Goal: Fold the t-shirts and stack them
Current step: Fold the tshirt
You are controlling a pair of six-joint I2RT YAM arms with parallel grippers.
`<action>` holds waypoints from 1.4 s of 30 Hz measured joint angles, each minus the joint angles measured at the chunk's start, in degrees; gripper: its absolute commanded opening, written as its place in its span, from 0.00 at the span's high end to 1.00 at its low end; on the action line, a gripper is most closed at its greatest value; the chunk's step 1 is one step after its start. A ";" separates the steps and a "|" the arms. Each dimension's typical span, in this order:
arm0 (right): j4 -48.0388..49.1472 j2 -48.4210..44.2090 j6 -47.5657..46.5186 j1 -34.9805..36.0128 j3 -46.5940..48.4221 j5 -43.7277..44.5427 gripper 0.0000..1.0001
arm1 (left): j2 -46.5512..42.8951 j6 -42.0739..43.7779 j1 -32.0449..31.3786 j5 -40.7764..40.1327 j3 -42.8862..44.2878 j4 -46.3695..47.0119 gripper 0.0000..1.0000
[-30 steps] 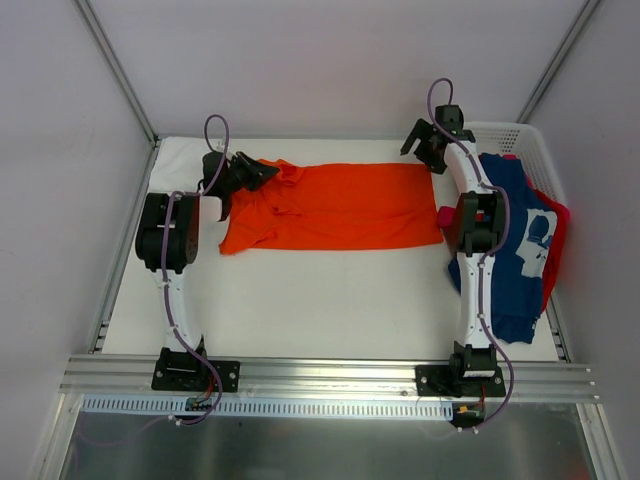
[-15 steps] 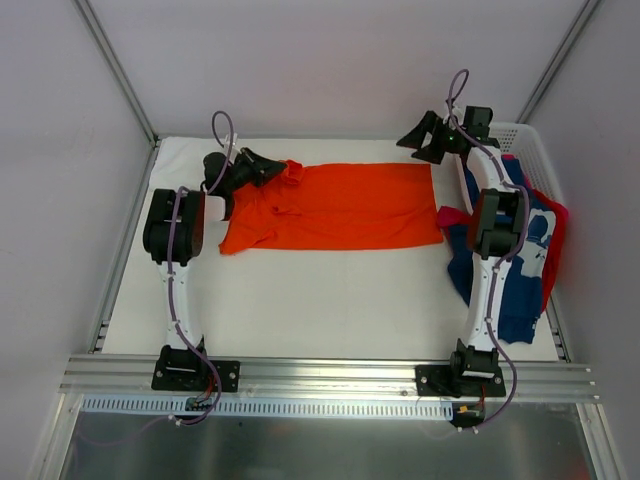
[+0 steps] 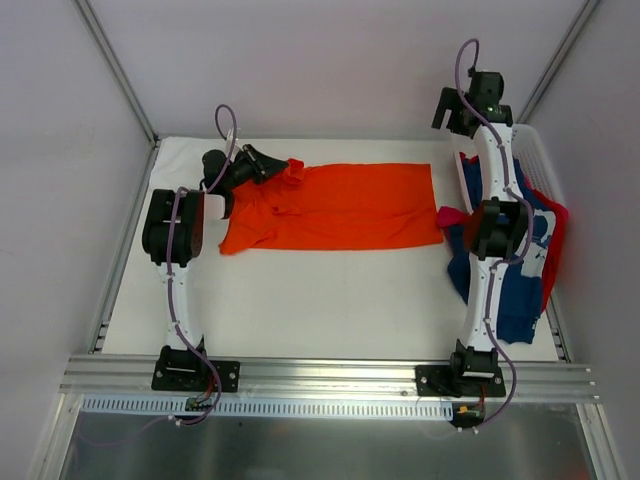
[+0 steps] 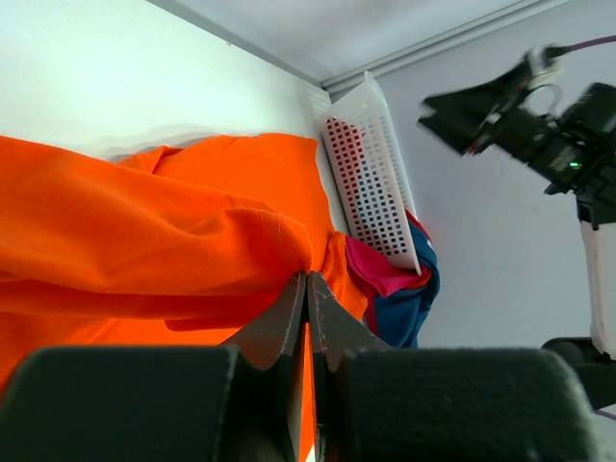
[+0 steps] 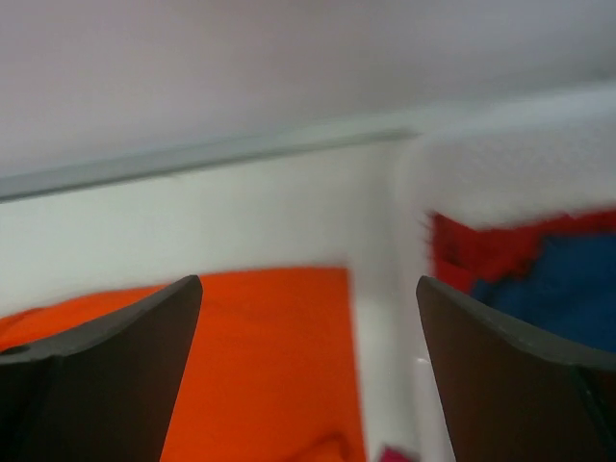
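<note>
orange t-shirt (image 3: 350, 205) plain | left end effector (image 4: 306, 281) pinching it | right end effector (image 5: 306, 286) spread wide, empty

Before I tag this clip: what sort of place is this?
Probably a robot lab cell: two arms bolted to an aluminium rail, plain enclosing walls, an orange t-shirt on a white table.

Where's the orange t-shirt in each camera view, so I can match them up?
Top external: orange t-shirt flat, centre-left of the table.
Left wrist: shirt fills left and centre, pinched by left claw.
Right wrist: shirt lower left, between open fingers of right claw.
Shared landmark: white basket beyond its right end.
</note>
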 measured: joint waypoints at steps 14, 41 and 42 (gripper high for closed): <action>-20.41 8.20 -4.26 4.37 -4.96 17.42 0.01 | 0.00 0.66 -0.15 -0.04 -0.98 0.15 1.00; -5.11 1.75 -7.34 17.03 -10.01 25.42 0.00 | 0.00 0.61 -0.52 0.00 -1.79 1.11 1.00; -5.20 2.95 -7.04 17.00 -10.01 25.14 0.01 | 0.00 0.61 -0.52 0.00 -1.79 1.07 1.00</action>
